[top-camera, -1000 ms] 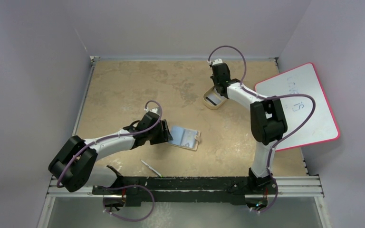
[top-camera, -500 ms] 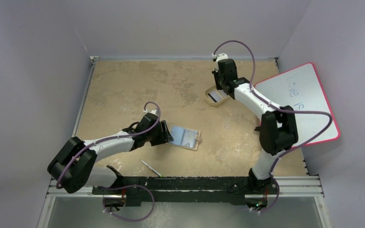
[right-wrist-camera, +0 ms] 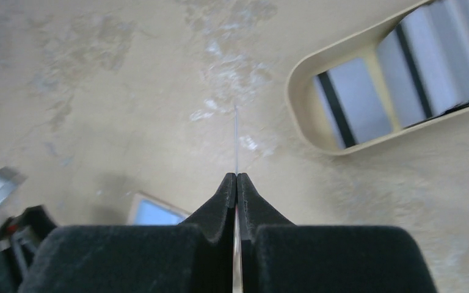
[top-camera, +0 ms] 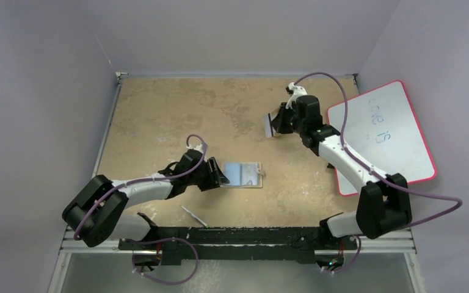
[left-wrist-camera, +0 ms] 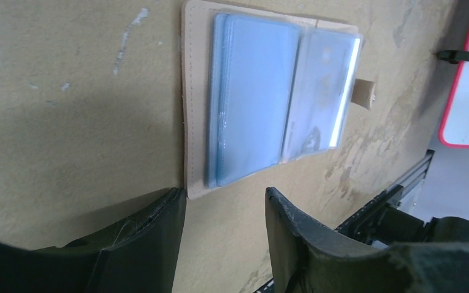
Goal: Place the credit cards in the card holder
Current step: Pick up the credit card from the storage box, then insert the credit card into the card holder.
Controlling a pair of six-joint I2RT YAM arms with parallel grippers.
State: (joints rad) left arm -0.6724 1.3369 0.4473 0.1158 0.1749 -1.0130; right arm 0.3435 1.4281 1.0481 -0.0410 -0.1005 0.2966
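My right pincer [right-wrist-camera: 237, 177] is clenched on one credit card [right-wrist-camera: 236, 131]. I see this card only from its edge, as a thin line standing up from between the two fingertips, above the table [right-wrist-camera: 128, 73]. Ahead of this pincer and to the right is one beige oval tray [right-wrist-camera: 302, 122]. Inside it lie more credit cards [right-wrist-camera: 357, 101], pale with dark stripes. I count at least two, perhaps three; the far end of the tray is blurred and cut by the picture edge, so I cannot say exactly.

My left pincer [left-wrist-camera: 223, 198] is released, with its two fingers spread apart and low over the table. There is one card holder [left-wrist-camera: 256, 97], directly in front of this pincer. It lies flat and open, with the blue-grey transparent pockets facing up and one small snap tab [left-wrist-camera: 363, 91] on the side far from my fingers. Its near edge lies just in front of the gap between the fingertips. Its near corner is just beside one fingertip, but I cannot tell if they touch.

One whiteboard [top-camera: 385, 134] with a pink edge lies behind my right pincer, beside the arm.
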